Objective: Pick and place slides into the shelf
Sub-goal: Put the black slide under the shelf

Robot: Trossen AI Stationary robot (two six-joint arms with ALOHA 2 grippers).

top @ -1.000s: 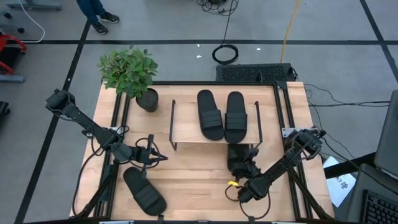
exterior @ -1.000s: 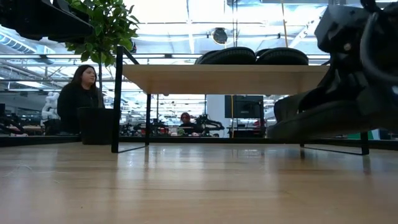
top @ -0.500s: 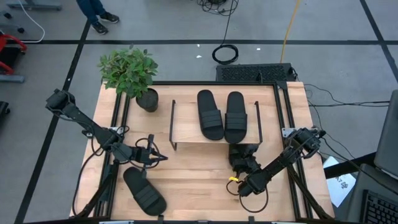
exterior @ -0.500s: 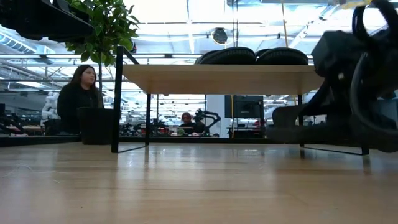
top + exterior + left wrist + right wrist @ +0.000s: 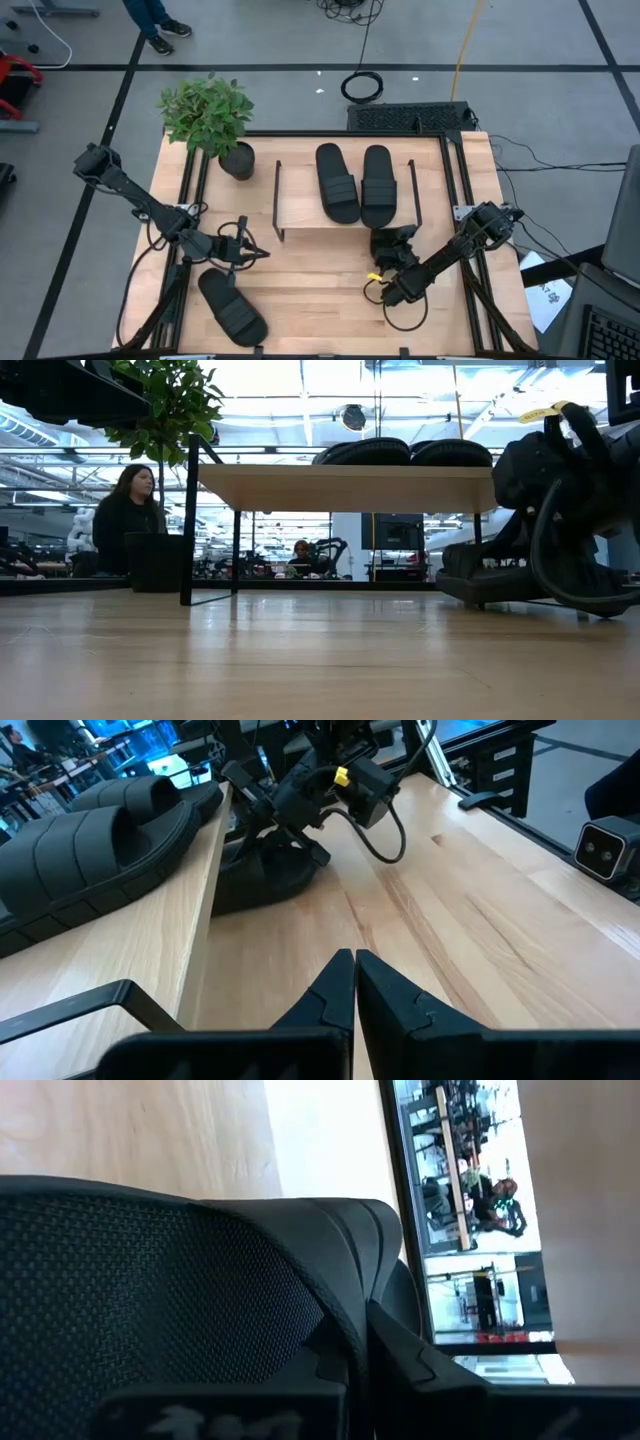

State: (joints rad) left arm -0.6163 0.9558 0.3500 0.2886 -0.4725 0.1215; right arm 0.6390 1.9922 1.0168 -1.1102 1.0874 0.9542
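Right gripper (image 5: 392, 262) is clenching your third slide (image 5: 390, 243) beside the shelf (image 5: 300, 210); two slides (image 5: 358, 185) are sitting on top, one (image 5: 232, 307) is waiting near-left.

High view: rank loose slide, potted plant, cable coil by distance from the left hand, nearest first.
From the left hand, at the table's front left:
1. Loose slide, on the table just in front of it.
2. Potted plant, at the table's back left corner.
3. Cable coil, on the floor behind the table.
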